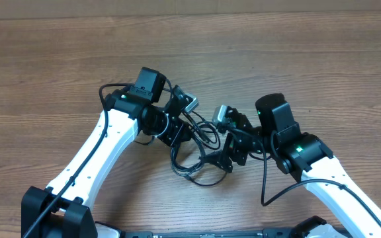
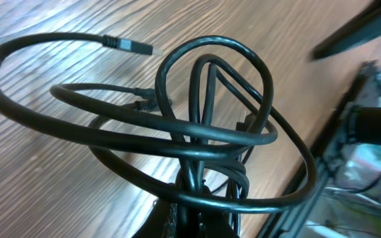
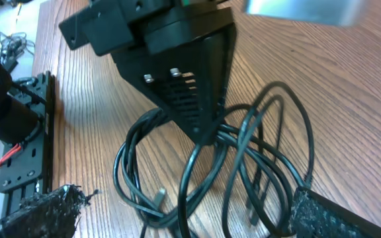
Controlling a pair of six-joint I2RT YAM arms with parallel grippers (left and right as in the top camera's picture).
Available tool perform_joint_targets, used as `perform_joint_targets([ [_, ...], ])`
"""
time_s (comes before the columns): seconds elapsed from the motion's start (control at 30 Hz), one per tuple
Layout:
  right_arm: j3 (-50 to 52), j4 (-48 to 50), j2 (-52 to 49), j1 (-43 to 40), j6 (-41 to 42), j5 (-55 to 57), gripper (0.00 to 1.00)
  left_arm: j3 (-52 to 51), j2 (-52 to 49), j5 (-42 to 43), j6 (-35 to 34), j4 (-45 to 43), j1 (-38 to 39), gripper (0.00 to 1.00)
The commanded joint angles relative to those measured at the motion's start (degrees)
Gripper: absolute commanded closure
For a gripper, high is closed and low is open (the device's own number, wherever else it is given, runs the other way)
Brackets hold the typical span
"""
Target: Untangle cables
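The cables (image 1: 192,164) are a bundle of thin black loops held up over mid-table between both arms. My left gripper (image 1: 182,135) is shut on several strands where they bunch together, and the loops fan out in front of it (image 2: 210,132). One free plug end (image 2: 127,45) points away over the wood. My right gripper (image 1: 222,157) stands open just right of the bundle. Its rough black fingers (image 3: 329,215) are spread wide, with cable loops (image 3: 256,152) and another plug (image 3: 161,197) lying between them. The left gripper's body (image 3: 177,66) fills the top of that view.
The wooden table (image 1: 296,53) stretches on all sides. A black mounting rail (image 3: 25,139) runs along the table's near edge. The right arm's frame and wiring (image 2: 366,125) stand close beside the bundle. Each arm's own thick wire hangs by its wrist.
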State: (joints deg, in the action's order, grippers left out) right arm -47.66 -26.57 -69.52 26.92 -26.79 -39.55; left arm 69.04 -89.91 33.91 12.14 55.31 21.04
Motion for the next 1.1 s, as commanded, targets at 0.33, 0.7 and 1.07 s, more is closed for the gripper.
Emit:
perform_joint_targets([
  [0.33,-1.46,3.50,-6.97,1.20,-1.62,4.11,0.30,-0.04,1.09,7.63,-1.03,-1.33,0.39,0.96],
  [0.7,-1.49,5.64,-7.06,1.20,-1.57,4.52,0.94,-0.04,1.09,7.45,-0.92,-1.38,0.39,0.96],
  [1.07,-1.49,8.79,-7.06,-0.44,10.51,10.47,0.96,-0.04,1.09,7.45,-0.76,-1.31,0.37,0.96],
])
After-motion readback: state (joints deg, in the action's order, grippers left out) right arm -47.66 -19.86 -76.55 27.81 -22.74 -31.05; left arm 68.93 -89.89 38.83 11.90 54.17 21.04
